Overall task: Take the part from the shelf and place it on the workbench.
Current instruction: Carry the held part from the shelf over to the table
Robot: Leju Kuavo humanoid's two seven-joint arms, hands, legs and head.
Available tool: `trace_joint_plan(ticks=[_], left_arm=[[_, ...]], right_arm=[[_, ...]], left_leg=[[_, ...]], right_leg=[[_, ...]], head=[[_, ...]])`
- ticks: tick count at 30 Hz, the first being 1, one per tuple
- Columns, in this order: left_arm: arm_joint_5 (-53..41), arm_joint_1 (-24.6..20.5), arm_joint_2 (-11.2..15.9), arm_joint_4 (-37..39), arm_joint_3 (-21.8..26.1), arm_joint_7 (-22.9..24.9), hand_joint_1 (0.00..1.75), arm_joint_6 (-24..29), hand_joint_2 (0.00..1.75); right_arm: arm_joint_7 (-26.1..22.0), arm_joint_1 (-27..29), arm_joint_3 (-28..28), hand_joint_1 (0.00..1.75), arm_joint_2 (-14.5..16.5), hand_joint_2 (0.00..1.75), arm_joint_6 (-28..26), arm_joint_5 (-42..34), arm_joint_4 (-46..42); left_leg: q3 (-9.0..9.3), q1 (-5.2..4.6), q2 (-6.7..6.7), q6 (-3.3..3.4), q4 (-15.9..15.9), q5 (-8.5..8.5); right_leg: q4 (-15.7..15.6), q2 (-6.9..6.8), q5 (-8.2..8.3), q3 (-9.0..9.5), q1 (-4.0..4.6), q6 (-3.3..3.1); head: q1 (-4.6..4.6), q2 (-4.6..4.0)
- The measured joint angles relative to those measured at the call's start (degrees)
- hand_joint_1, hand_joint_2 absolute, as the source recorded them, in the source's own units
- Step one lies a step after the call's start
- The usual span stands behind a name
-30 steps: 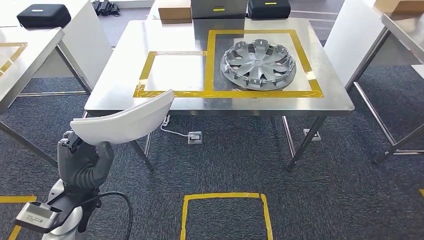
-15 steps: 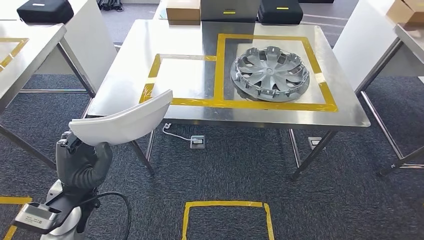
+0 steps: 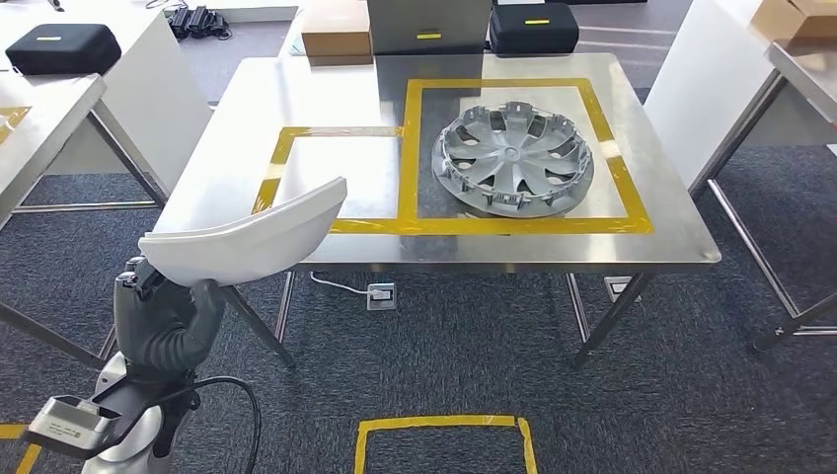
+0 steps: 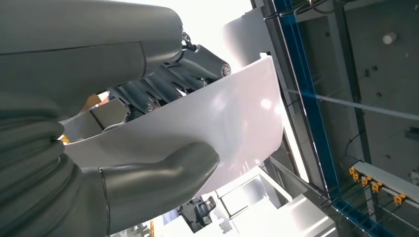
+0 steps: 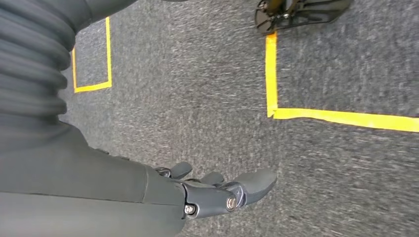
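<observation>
My left hand (image 3: 163,318) grips a white curved plastic part (image 3: 247,237) at the lower left, in front of the steel workbench (image 3: 237,109). The part's far tip overlaps the bench's near edge in the head view. From the left wrist camera the thumb (image 4: 158,180) presses the part (image 4: 232,113) from one side and the fingers (image 4: 163,81) wrap the other. On the bench a yellow-taped rectangle (image 3: 283,150) lies bare beside a larger taped square holding a grey wheel cover (image 3: 513,156). My right hand (image 5: 222,192) hangs over the carpet with fingers loosely extended, holding nothing.
Cardboard box (image 3: 336,27), grey box (image 3: 429,22) and black case (image 3: 533,27) stand at the bench's far edge. Another table with a black case (image 3: 64,44) is at the left, more tables at the right. Yellow floor tape (image 3: 439,425) marks a square on the carpet.
The whole view has shifted: the workbench has slid left and looms slightly nearer as I move. The part stays in my left hand in the same pose.
</observation>
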Motion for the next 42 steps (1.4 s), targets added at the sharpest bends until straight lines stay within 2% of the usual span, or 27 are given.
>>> trace_joint_plan(ticks=[1,2,3,7,8,9,12,13,14,16,17,18,20,23,25,27,28,29,30,31,32,34,37,38,39,40,42], left_arm=[[0.0,-0.2,0.0,0.1,0.0,0.0,1.75,-0.1,1.75],[0.1,-0.5,0.0,0.3,0.0,0.0,1.75,-0.1,1.75],[0.1,-0.6,0.0,0.4,0.0,0.0,1.75,-0.1,1.75],[0.3,-0.7,-0.2,0.5,0.0,0.0,1.75,-0.1,1.75],[0.4,-0.7,-0.2,0.4,0.0,0.0,1.75,-0.1,1.75],[0.4,-0.7,-0.3,0.3,0.0,0.0,1.75,-0.1,1.75],[0.4,-0.5,-0.5,0.3,0.0,0.0,1.75,-0.1,1.75],[0.4,-0.4,-0.5,0.3,0.0,0.0,1.75,-0.1,1.75],[0.3,-0.4,-0.5,0.3,0.0,0.0,1.75,0.0,1.75],[0.0,-0.3,-0.6,0.2,0.0,0.0,1.75,0.2,1.75],[-0.1,-0.2,-0.6,0.1,0.0,0.0,1.75,0.3,1.75],[-0.3,0.0,-0.6,0.0,0.0,0.0,1.75,0.4,1.75],[-0.7,0.6,-0.6,-0.3,0.0,0.0,1.75,0.5,1.75],[-1.1,1.4,-0.6,-0.8,0.2,0.0,1.75,0.5,1.75],[-1.3,1.5,-0.7,-1.0,0.3,0.0,1.75,0.5,1.75],[-1.3,1.7,-0.7,-1.0,0.3,0.0,1.75,0.4,1.75],[-1.3,1.8,-0.7,-1.0,0.4,0.0,1.75,0.4,1.75],[-1.3,1.8,-0.7,-1.0,0.4,0.0,1.75,0.4,1.75],[-1.2,1.8,-0.7,-0.9,0.4,0.0,1.75,0.4,1.75],[-1.2,1.8,-0.7,-0.9,0.4,0.0,1.75,0.4,1.75],[-1.2,1.8,-0.7,-0.9,0.5,0.0,1.75,0.4,1.75],[-1.0,1.9,-0.7,-0.9,0.5,0.0,1.75,0.4,1.75],[-0.8,2.2,-0.7,-1.0,0.7,0.0,1.75,0.4,1.75],[-0.7,2.2,-0.6,-1.1,0.8,0.0,1.75,0.4,1.75],[-0.6,2.2,-0.6,-1.1,0.8,0.0,1.75,0.4,1.75],[-0.5,2.1,-0.6,-1.1,0.8,0.0,1.75,0.4,1.75],[-0.3,2.1,-0.6,-1.0,0.8,0.0,1.75,0.3,1.75]], right_arm=[[-0.1,0.0,0.0,0.00,0.0,1.75,0.0,-0.1,0.0],[-0.2,0.1,0.0,0.00,0.0,1.75,-0.1,-0.1,0.0],[-0.3,0.1,0.0,0.00,0.0,1.75,-0.2,-0.1,0.0],[-0.5,0.1,0.1,0.00,-0.1,1.75,-0.5,0.2,0.0],[-0.4,-0.1,0.1,0.00,-0.1,1.75,-0.6,0.4,0.0],[-0.3,-0.2,0.2,0.00,-0.2,1.75,-0.6,0.5,0.0],[0.0,-0.5,0.4,0.00,-0.2,1.75,-0.6,0.6,0.0],[0.1,-0.4,0.4,0.00,-0.2,1.75,-0.5,0.6,0.0],[0.2,-0.4,0.5,0.00,-0.2,1.75,-0.4,0.7,0.0],[0.5,-0.6,0.8,0.00,-0.2,1.75,0.0,1.1,0.0],[0.8,-0.7,1.1,0.00,-0.2,1.75,0.2,1.3,0.0],[1.0,-0.8,1.3,0.00,-0.2,1.75,0.4,1.4,0.0],[1.4,-1.0,1.7,0.00,-0.2,1.75,0.9,1.6,0.0],[1.4,-1.4,2.1,0.00,-0.2,1.75,1.5,1.7,0.0],[1.3,-1.9,2.3,0.00,-0.2,1.75,1.8,1.5,0.0],[1.1,-2.1,2.6,0.00,-0.2,1.75,2.1,1.3,0.0],[1.0,-2.0,2.7,0.00,-0.2,1.75,2.2,1.3,0.0],[0.9,-2.0,2.8,0.00,-0.2,1.75,2.2,1.2,0.0],[0.9,-1.9,2.8,0.00,-0.2,1.75,2.3,1.2,0.0],[0.9,-1.9,2.9,0.00,-0.2,1.75,2.3,1.2,0.0],[0.9,-1.9,2.9,0.00,-0.2,1.75,2.2,1.2,0.0],[0.9,-2.0,2.9,0.00,-0.2,1.75,2.2,1.2,0.0],[1.2,-1.9,3.0,0.00,-0.2,1.75,2.2,1.0,0.0],[1.3,-1.9,3.0,0.00,-0.2,1.75,2.2,1.0,0.0],[1.3,-1.9,3.0,0.00,-0.2,1.75,2.2,0.8,0.0],[1.3,-2.0,3.1,0.00,-0.2,1.75,2.2,0.7,0.0],[1.3,-1.8,3.1,0.00,-0.2,1.75,2.2,0.5,0.0]], left_leg=[[0.93,-0.06,0.01,0.31,-3.9,3.17],[1.74,-0.19,0.01,0.57,-7.1,5.02],[2.35,-0.33,-0.01,0.84,-9.2,6.17],[3.61,-0.24,-0.08,2.07,-10.7,6.67],[4.08,-0.16,-0.06,2.38,-10.8,6.51],[4.48,-0.10,-0.04,2.65,-10.9,6.33],[5.07,-0.22,-0.09,3.04,-10.9,5.46],[5.41,-0.24,-0.17,3.05,-10.9,5.12],[5.87,-0.27,-0.25,3.00,-10.9,4.75],[6.98,-0.30,-0.33,2.72,-10.9,3.89],[7.45,-0.36,-0.33,2.49,-10.9,3.49],[7.71,-0.40,-0.34,2.19,-10.9,3.13],[8.18,-0.51,-0.36,1.46,-10.6,2.91],[8.10,-0.48,-0.30,0.52,-8.6,2.05],[5.47,-0.26,-0.21,-0.03,-3.7,-0.21],[1.07,-0.03,-0.18,-0.56,2.7,-2.79],[-0.52,0.06,-0.17,-0.68,4.3,-3.15],[-1.25,0.15,-0.16,-0.74,4.2,-2.39],[-0.88,0.21,-0.14,-0.72,1.9,-0.33],[0.17,0.27,-0.11,-0.67,-1.8,2.56],[1.27,0.23,-0.07,-0.57,-5.4,4.75],[2.62,0.07,0.02,0.07,-9.5,6.42],[3.32,0.05,-0.04,1.45,-10.0,6.41],[3.69,0.10,-0.06,1.81,-10.2,6.23],[4.07,0.14,-0.08,2.11,-10.3,6.10],[4.31,0.15,-0.07,2.37,-10.4,5.90],[4.56,0.06,-0.08,2.73,-10.5,5.44]], right_leg=[[0.0,0.05,-0.51,0.60,0.02,0.15],[0.0,0.14,-1.00,1.06,0.08,0.40],[0.0,0.18,-1.46,1.32,0.13,0.76],[1.4,0.08,-1.93,1.83,0.23,2.11],[2.9,0.01,-2.37,1.10,0.20,2.34],[5.5,-0.06,-3.31,-0.41,0.13,2.55],[14.8,-0.11,-7.15,-7.01,0.07,3.09],[15.7,-0.11,-7.07,-8.29,0.08,3.15],[14.4,-0.11,-5.56,-8.55,0.08,3.15],[7.3,-0.13,-0.04,-6.66,0.15,2.77],[3.9,-0.17,1.40,-5.60,0.31,2.49],[1.6,-0.20,1.83,-4.84,0.47,2.14],[0.4,-0.22,1.27,-4.32,0.73,1.43],[-0.2,-0.24,2.12,-2.57,0.34,0.35],[-0.3,-0.28,1.78,-1.69,0.19,-0.07],[-0.3,-0.26,1.18,-1.20,0.16,-0.19],[-0.3,-0.24,0.82,-0.85,0.14,-0.15],[-0.3,-0.21,0.39,-0.37,0.09,-0.08],[-0.3,-0.19,-0.09,0.26,0.03,0.04],[-0.3,-0.17,-0.62,0.97,-0.05,0.23],[-0.2,-0.14,-1.16,1.62,-0.07,0.51],[-0.2,-0.13,-2.05,2.22,-0.02,1.27],[0.4,-0.15,-2.45,2.58,0.06,2.33],[1.4,-0.16,-2.49,2.33,0.01,2.56],[3.3,-0.17,-2.90,1.37,-0.06,2.74],[6.2,-0.18,-3.75,-0.39,-0.09,2.91],[12.9,-0.17,-6.36,-5.24,-0.08,3.13]], head=[[-0.03,0.00],[-0.06,0.00],[-0.10,0.00],[0.01,0.00],[0.14,0.00],[0.26,0.00],[0.58,0.00],[0.63,0.00],[0.67,0.00],[0.76,0.00],[0.78,0.00],[0.81,0.00],[0.84,0.00],[0.72,0.00],[0.50,0.00],[0.34,0.00],[0.33,0.00],[0.30,0.00],[0.28,0.00],[0.26,0.00],[0.24,0.00],[0.15,0.00],[0.11,0.00],[0.13,0.00],[0.16,0.00],[0.21,0.00],[0.30,0.00]])
